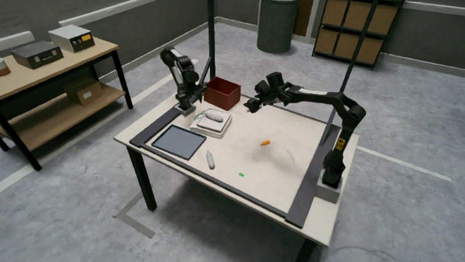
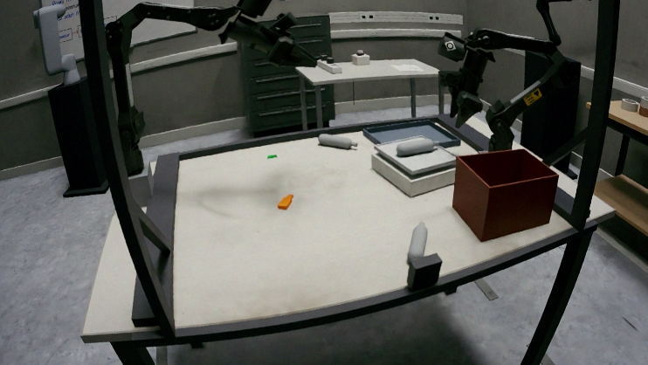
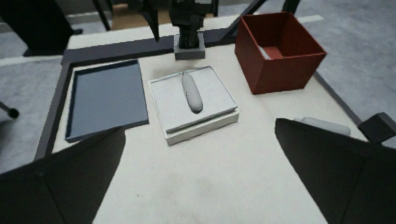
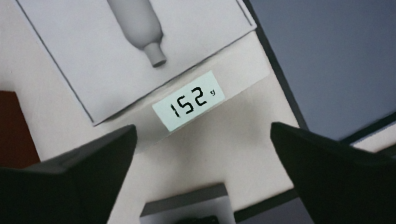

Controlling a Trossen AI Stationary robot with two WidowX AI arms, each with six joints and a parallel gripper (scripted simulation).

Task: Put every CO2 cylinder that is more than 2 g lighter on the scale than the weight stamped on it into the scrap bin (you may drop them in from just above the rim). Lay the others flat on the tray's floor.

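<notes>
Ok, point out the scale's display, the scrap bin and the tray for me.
Scale's display point(image 4: 188, 100): right wrist view, on the lit panel.
Scrap bin point(image 1: 217, 96) point(image 2: 521, 206) point(image 3: 287, 75): top, exterior and left wrist views, outer wall.
Tray point(image 1: 178, 141) point(image 2: 415, 133) point(image 3: 109, 100): same three views, bare floor.

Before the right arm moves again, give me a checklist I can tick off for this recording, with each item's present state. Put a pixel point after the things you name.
1. Display point(image 1: 198, 118) point(image 4: 189, 101) readable: ok, it shows 152 g.
2. Weighed cylinder point(image 1: 214, 117) point(image 2: 415, 147) point(image 3: 192, 93) point(image 4: 137, 22) lying on the scale's plate: ok.
3. Its stamped weight legible: not ok, no view shows it readably.
4. Right tool point(image 1: 195, 101) point(image 2: 458, 120) point(image 3: 171, 39) point(image 4: 203, 131) open, with nothing held: ok.
5. Tray point(image 1: 178, 141) point(image 2: 398, 131) point(image 3: 107, 100) point(image 4: 330, 65) free of cylinders: ok.
6. Pale thing point(image 3: 263, 53) inside the bin point(image 1: 216, 98) point(image 2: 521, 203) point(image 3: 280, 75) point(image 4: 15, 130) identified: cannot tell.
</notes>
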